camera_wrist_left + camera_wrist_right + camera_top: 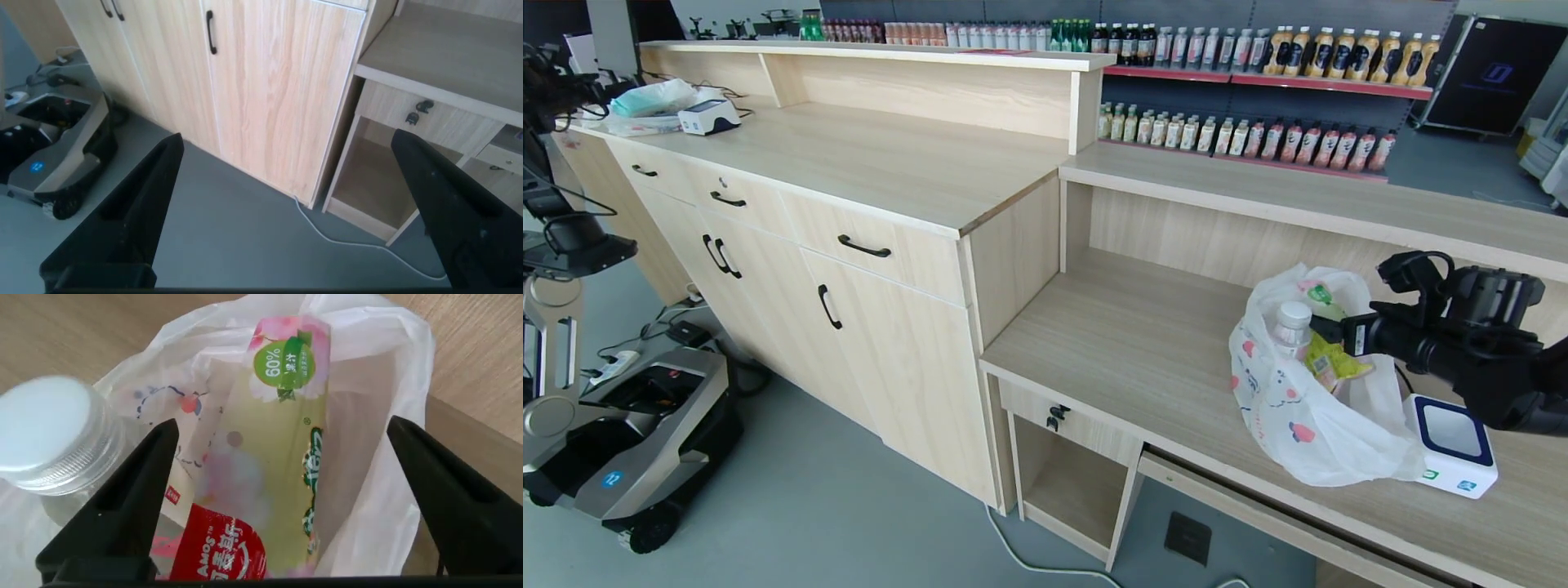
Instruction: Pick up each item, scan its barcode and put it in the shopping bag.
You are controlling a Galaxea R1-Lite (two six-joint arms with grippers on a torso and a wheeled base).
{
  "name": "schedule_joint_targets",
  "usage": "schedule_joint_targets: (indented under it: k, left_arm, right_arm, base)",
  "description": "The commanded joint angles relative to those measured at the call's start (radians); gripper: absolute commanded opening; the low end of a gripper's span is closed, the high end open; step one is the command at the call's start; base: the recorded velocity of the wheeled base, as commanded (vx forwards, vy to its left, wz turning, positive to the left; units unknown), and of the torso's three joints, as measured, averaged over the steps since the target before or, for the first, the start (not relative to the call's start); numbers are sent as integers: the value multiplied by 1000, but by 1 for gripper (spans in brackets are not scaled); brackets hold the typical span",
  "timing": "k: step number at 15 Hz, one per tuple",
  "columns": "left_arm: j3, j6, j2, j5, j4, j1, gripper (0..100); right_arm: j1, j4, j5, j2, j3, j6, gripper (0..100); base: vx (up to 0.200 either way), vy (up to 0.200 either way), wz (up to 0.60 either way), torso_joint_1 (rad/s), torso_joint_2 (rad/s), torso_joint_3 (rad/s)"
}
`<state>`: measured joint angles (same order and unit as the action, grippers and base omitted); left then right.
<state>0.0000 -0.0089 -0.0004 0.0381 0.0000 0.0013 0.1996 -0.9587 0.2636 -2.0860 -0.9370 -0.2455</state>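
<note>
The shopping bag (1307, 425), white plastic with small pink and red prints, stands on the lower counter (1127, 343) with its mouth open upward. Inside it are a clear bottle with a white cap (1292, 320), a yellow packet (1331, 363) beside the bottle, and a tall pink and green packet (1319, 296) that leans against the back wall of the bag. In the right wrist view the same bag (384, 343) shows the white cap (49, 433), the pink and green packet (286, 416) and also a red packet (216, 551) lower down. The right gripper (1331, 331) is at the mouth of the bag, above the items; its two fingers (131, 506) stand wide apart and they clamp nothing. Just beside the bag, on the robot's right side, a white scanner with a dark blue square top (1454, 445) sits on the same counter. The left gripper (288, 139) hangs over the grey floor (245, 229) in front of the wooden cabinet (278, 82), well apart from the bag, and its fingers are also spread with nothing between them. Behind the counter, shelves (1241, 135) carry rows of drink bottles.
</note>
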Motion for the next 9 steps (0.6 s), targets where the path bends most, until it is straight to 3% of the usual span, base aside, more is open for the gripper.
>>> schedule_joint_targets:
  k: [1,9]
  left_arm:
    - [0,0,0,0,0,0,100]
    - [0,0,0,0,0,0,100]
  right_arm:
    - [17,11,2,81,6,-52,100]
    - [90,15,6,300,98,-147,100]
  base:
    - [0,0,0,0,0,0]
    - [0,0,0,0,0,0]
